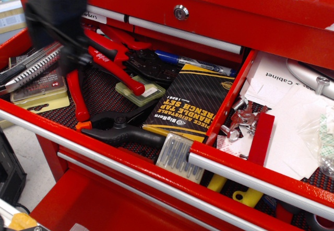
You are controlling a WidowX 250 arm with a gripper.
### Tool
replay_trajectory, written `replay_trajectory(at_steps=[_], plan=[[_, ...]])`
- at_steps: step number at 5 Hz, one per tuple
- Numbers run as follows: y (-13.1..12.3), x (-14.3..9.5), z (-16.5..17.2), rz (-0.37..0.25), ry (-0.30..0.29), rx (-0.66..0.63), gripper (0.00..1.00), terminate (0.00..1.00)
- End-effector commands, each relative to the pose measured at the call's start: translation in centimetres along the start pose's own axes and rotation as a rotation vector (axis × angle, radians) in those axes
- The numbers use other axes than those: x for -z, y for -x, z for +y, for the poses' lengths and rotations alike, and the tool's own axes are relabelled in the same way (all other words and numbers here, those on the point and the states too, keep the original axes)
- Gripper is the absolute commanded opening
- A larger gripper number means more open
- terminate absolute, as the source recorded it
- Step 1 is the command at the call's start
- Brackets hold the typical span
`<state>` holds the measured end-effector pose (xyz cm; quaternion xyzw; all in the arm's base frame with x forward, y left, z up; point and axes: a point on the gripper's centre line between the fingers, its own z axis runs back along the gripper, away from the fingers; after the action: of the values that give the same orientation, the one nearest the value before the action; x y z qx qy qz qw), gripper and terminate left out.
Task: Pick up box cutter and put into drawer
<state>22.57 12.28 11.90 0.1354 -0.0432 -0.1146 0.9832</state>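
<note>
- Your claw (65, 58) is up in the top-left corner, a big black blurry mass hanging over the left end of the wide drawer (99, 92) with the black mesh liner. It's smeared by motion, so I honestly can't tell whether the jaws are apart or together.
- The box cutter (28, 69) lies at the far left of that wide drawer, slanted, resting on top of a dark red packet (44, 84) and a yellowish flat case (52, 103). The blur of the claw overlaps its upper right end, and I can't tell if they're touching.
- The red-handled pliers (112, 58) sit just right of the claw, handles fanned out, dark head pointing toward the blue pen (195, 64) that lies along the back of the drawer.
- A small green plastic case (140, 91) is right under the pliers' lower handle.
- The black and yellow wrench set box (190, 103) takes up the middle-right of the mesh liner, leaning toward the red divider.
- A black clamp (122, 129) lies along the front edge, next to a clear case of bits (177, 158) sitting on the front rail.
- The drawer (261, 137) you care about is to the right, open, with white paper sheets (292, 121) and some small metal hardware (242, 118) near its left wall.
- So the cutter's well apart from that right-hand drawer, clear on the other side of everything.
</note>
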Motion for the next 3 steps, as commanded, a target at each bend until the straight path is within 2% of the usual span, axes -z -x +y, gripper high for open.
replay_trajectory(at_steps=[1,3], plan=[[-0.9,2.8,4.4,-0.077,-0.031,0.026,1.0,0.0],[-0.6,5.6,7.7,-0.099,-0.05,0.074,1.0,0.0]])
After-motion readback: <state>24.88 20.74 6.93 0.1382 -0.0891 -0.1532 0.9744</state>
